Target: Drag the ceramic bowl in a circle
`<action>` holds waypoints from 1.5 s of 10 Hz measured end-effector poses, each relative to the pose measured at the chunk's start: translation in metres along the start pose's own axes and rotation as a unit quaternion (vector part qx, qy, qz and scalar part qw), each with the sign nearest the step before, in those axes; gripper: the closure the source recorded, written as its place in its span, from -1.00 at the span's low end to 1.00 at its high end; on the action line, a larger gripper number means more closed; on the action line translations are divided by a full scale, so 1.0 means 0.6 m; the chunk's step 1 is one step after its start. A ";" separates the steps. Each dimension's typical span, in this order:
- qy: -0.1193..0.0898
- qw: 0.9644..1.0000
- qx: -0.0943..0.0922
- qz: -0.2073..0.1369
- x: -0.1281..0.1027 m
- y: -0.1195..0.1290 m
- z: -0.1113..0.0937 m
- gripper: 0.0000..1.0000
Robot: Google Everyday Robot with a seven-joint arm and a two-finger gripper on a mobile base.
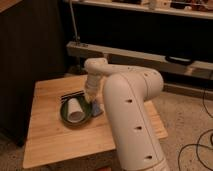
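The end effector (91, 100) hangs at the tip of a white robot arm (131, 112) and points down over the middle of a wooden worktop (50, 137). Its fingers are together. Whether they pinch anything cannot be made out. Its tip sits at the right-hand rim of the bowl (64, 113) and seems to touch it.

The bowl is shallow, round, dark green and glossy. It lies flat on the worktop, just below and to the left of the end effector as the camera sees it. A white paper cup (75, 108) lies on its side inside the bowl, just left of the end effector. A small blue object (97, 109) rests on the worktop just right of the end effector, against the bowl's right edge. What it is cannot be told. Just behind and left of the end effector, past the bowl's far rim, lies a flat dark item with pale stripes (71, 94).

Above the end effector the arm rises to a bent joint. From there it sweeps down to the right as a thick white casing with small holes, covering the right part of the worktop. Well to the left of the end effector, a tall black cabinet (30, 55) stands beside the worktop. Well behind it, a long metal shelf (150, 56) runs across a dark background. Far to the right, black cables (202, 145) lie on a speckled floor (185, 117).
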 end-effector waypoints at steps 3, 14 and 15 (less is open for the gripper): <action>0.013 1.000 0.000 -0.016 0.066 0.036 0.021 1.00; 0.017 0.981 0.013 -0.190 -0.093 0.288 0.043 1.00; 0.014 0.981 0.014 -0.193 -0.119 0.288 0.034 1.00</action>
